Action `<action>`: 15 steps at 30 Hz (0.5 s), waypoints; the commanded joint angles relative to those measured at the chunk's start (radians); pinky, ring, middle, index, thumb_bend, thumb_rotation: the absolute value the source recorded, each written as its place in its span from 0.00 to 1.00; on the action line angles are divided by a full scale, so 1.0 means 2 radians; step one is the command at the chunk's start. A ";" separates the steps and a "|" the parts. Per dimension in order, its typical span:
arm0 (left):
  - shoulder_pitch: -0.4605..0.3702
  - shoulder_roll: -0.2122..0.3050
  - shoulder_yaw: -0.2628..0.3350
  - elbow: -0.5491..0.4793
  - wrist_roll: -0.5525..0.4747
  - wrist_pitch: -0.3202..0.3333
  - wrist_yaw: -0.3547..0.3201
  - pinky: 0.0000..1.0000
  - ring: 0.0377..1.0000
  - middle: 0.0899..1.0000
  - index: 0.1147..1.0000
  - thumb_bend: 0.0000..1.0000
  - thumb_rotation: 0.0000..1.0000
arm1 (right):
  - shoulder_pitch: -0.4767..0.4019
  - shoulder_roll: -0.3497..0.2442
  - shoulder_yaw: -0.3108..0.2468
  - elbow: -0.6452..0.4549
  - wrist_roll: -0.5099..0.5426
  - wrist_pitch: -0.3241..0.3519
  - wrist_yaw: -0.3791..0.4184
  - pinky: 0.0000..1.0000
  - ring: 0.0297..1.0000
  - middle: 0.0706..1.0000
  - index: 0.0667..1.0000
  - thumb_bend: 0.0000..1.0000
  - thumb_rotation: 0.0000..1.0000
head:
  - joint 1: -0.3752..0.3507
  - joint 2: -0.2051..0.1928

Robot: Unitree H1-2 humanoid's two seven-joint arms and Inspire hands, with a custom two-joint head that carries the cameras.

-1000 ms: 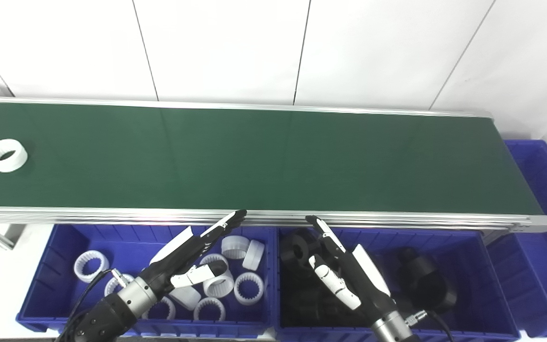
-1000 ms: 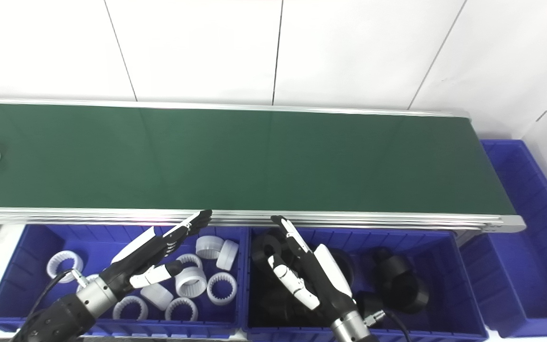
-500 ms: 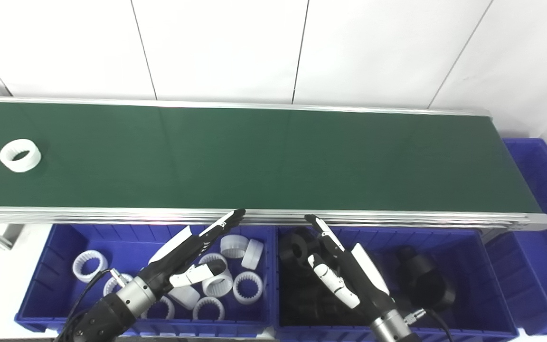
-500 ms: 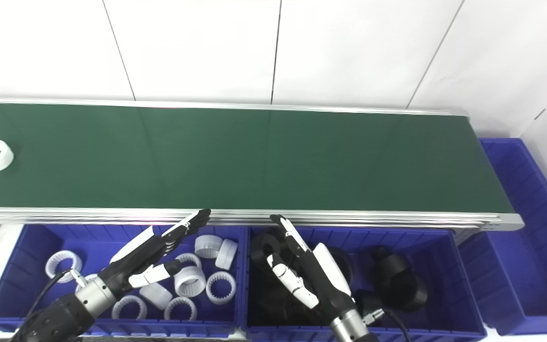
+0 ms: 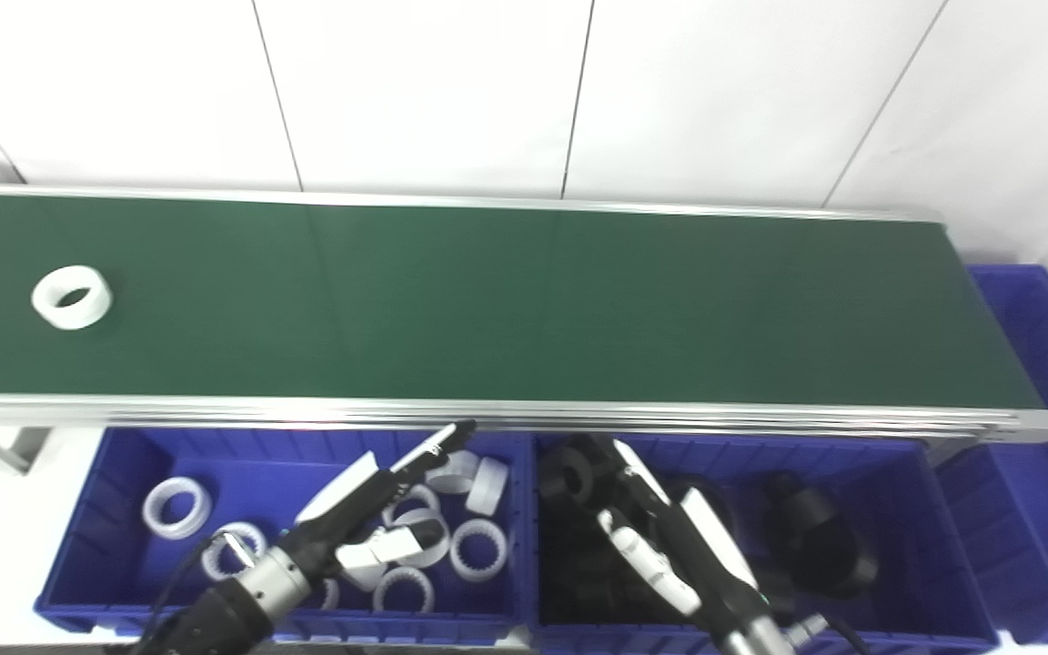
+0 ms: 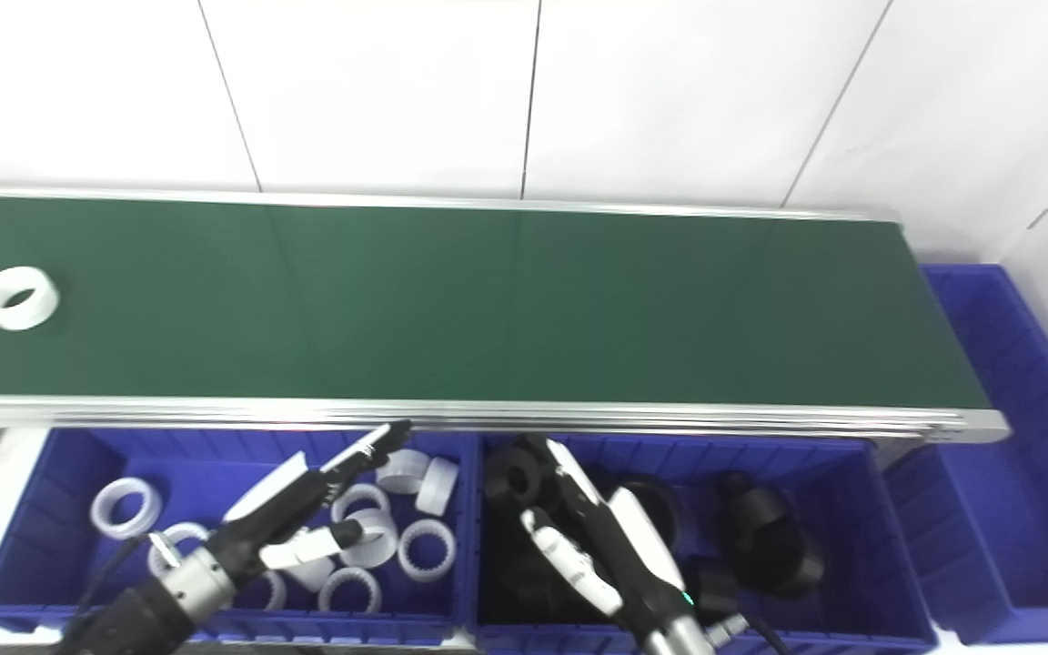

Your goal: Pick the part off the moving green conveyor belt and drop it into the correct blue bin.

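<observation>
White ring part (image 5: 72, 297) lies flat on the green conveyor belt (image 5: 524, 300), near the belt's left end and about midway between its far and near aluminium rails, with its round opening facing up. It touches nothing but the belt, and both of my hands are well apart from it.

My left hand (image 5: 369, 505) hangs over the left blue bin (image 5: 115, 509), released and holding nothing, its fingers stretched out straight with the tips just below the belt's near rail. That bin holds a loose heap of white toothed rings (image 5: 478, 550), some flat, some on edge; one sits alone toward the bin's left side.

My right hand (image 5: 660, 537) hangs over the middle blue bin (image 5: 933, 564), likewise released and empty, fingers extended and pointing up toward the belt. Under and around it lie black parts (image 5: 820, 537); they are dark against the bin and I cannot tell their exact shapes.

A third blue bin (image 5: 1047, 382) stands at the belt's right end, past the roller; only part of it is in view. White panelled wall (image 5: 524, 91) runs behind the conveyor.
</observation>
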 commanded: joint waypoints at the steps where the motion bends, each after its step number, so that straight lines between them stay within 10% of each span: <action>1: -0.007 -0.001 -0.003 -0.006 0.005 -0.025 0.013 0.92 0.98 1.00 1.00 0.55 0.84 | -0.004 -0.001 0.001 0.011 -0.002 -0.049 -0.017 0.90 0.96 1.00 0.97 0.44 1.00 | 0.003 -0.009; 15: -0.018 0.001 -0.009 -0.009 0.012 -0.024 0.014 0.87 0.97 1.00 0.99 0.57 0.72 | -0.007 0.001 -0.001 0.037 -0.005 -0.061 -0.029 0.86 0.93 0.98 0.95 0.39 0.91 | 0.011 -0.026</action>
